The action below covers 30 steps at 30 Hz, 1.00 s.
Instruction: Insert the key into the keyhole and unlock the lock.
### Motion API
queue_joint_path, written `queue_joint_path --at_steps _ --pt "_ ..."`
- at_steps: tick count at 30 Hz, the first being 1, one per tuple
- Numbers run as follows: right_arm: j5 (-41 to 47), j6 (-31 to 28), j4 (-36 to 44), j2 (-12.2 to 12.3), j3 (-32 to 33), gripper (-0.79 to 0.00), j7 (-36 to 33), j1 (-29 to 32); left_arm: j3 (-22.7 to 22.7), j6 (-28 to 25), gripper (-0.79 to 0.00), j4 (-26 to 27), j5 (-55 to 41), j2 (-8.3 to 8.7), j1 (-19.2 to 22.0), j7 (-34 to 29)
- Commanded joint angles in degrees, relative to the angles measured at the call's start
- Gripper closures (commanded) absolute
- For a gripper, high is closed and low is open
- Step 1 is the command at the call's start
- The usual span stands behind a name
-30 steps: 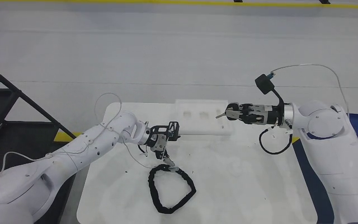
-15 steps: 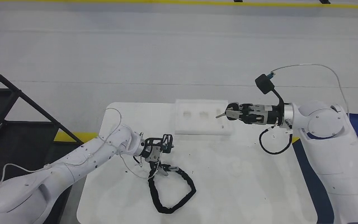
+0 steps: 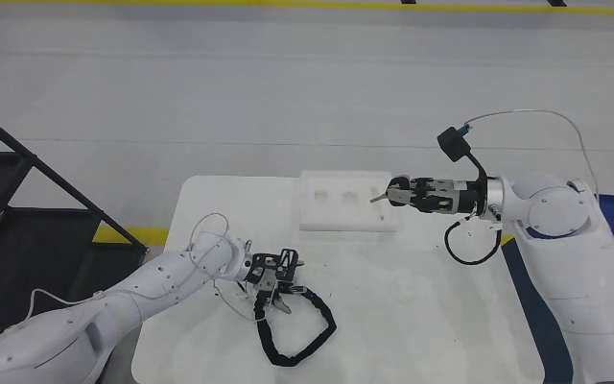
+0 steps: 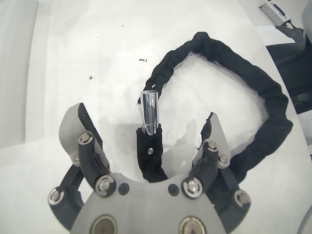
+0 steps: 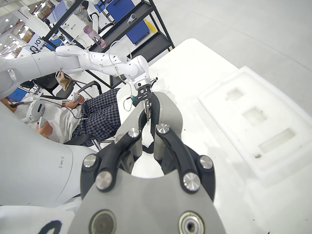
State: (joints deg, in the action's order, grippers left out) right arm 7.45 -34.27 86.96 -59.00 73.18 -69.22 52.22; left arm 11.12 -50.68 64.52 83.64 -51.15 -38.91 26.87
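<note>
Left claw (image 4: 146,113): open, one finger on each side of the lock (image 4: 150,113), which lies on the table (image 3: 432,307).
Right claw (image 5: 151,98): clamped on the key (image 5: 147,109), over the foam tray (image 3: 350,202), well apart from the lock.
Risk: the lock may roll or swing on its chain (image 4: 268,98) as I close.
Views: the left wrist shows the lock between the jaws; the top shows the gap to the key.

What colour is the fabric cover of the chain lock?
The cover is black, clearest in the left wrist view.
</note>
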Motion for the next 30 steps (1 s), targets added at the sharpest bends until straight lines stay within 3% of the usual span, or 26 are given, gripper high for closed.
queue_joint_path --at_steps 1,8,20,23,24,25,27,30 --pt "0.0 0.0 0.0 0.0 0.0 0.0 0.0 0.0 -0.1 0.5 -0.785 -0.9 2.4 -0.12 -0.3 3.1" --pt "0.0 0.0 0.0 0.0 0.0 0.0 0.0 0.0 0.4 3.3 -0.785 -3.3 7.1 -0.26 -1.6 9.7" --pt "0.0 0.0 0.0 0.0 0.0 0.0 0.0 0.0 2.0 5.3 -0.576 -3.9 9.2 -1.01 -3.1 10.2" --pt "0.0 0.0 0.0 0.0 0.0 0.0 0.0 0.0 2.6 5.5 -0.588 -3.9 9.1 -1.19 -3.4 9.7" --pt "0.0 0.0 0.0 0.0 0.0 0.0 0.0 0.0 2.8 5.5 -0.542 -4.0 9.1 -1.24 -3.5 9.7" --pt "0.0 0.0 0.0 0.0 0.0 0.0 0.0 0.0 2.9 5.5 -0.406 -4.1 9.1 -1.28 -3.7 9.6" --pt "0.0 0.0 0.0 0.0 0.0 0.0 0.0 0.0 3.3 5.6 -0.32 -4.3 9.2 -1.33 -3.9 9.6" --pt "0.0 0.0 0.0 0.0 0.0 0.0 0.0 0.0 3.7 5.4 -0.102 -4.6 9.5 -1.38 -4.2 9.5"
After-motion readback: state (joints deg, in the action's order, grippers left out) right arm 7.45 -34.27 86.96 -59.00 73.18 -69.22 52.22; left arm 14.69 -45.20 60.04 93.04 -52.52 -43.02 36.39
